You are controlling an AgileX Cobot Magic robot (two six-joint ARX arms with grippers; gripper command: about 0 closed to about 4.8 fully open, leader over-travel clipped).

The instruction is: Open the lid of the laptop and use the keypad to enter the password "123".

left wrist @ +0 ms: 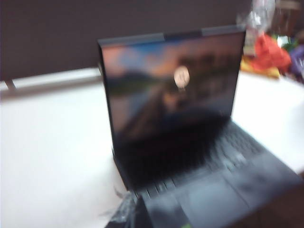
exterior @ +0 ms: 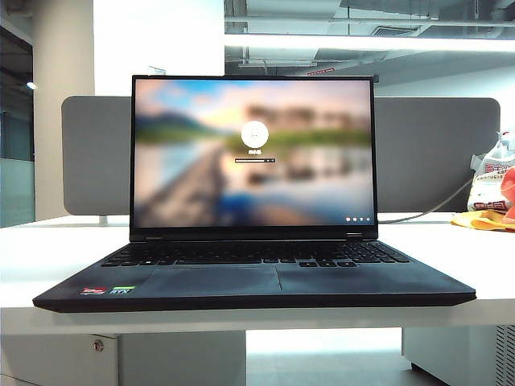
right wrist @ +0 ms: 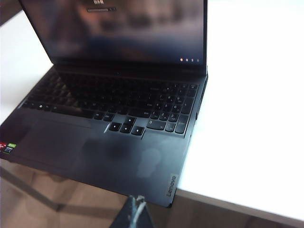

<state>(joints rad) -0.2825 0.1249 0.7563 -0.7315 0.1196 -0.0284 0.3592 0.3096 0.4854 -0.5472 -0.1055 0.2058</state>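
The laptop (exterior: 257, 273) stands on the white table (exterior: 48, 249), at its front edge, with the lid (exterior: 253, 157) raised upright and the screen lit with a blurred landscape and a sign-in field. The keypad (right wrist: 173, 107) is the block of small keys at the right end of the keyboard, and nothing touches it. The left gripper (left wrist: 137, 216) shows only as a dark, blurred tip high above the table, its fingers pressed together. The right gripper (right wrist: 134, 213) hangs before the front right corner, also pressed together, holding nothing. A grey divider board (exterior: 434, 153) stands behind the laptop.
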